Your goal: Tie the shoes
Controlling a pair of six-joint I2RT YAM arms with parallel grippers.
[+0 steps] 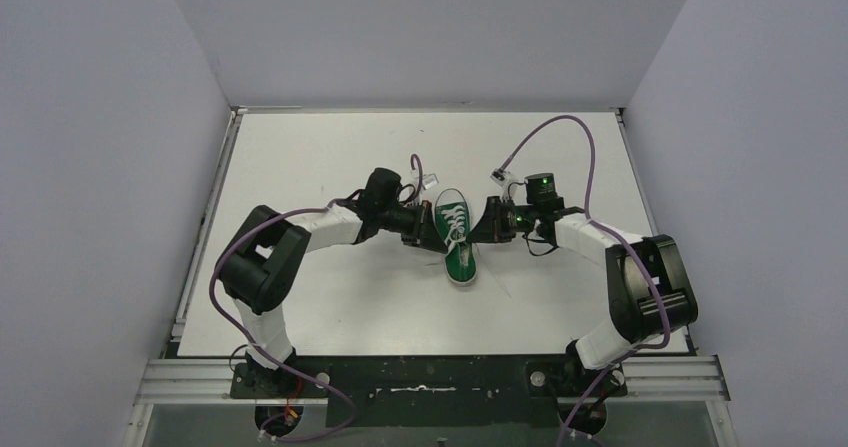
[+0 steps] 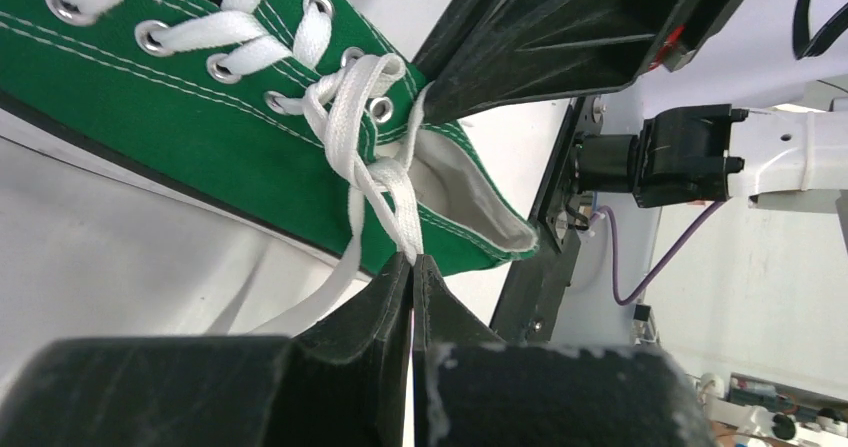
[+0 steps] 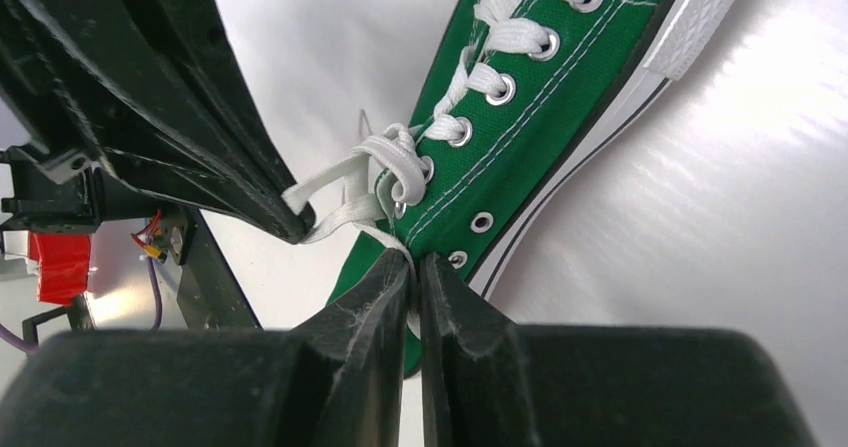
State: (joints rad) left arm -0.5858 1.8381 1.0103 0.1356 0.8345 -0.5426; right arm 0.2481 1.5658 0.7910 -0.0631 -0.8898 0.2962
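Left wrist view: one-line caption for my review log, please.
Left gripper shut on a white lace at the collar of the green sneaker, near its top eyelets.

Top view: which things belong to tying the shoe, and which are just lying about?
Job: green sneaker; white laces; left pincer, shut on a lace strand; right pincer, opening slightly.
Lying about: nothing; the purple cables and small white plugs belong to the arms.
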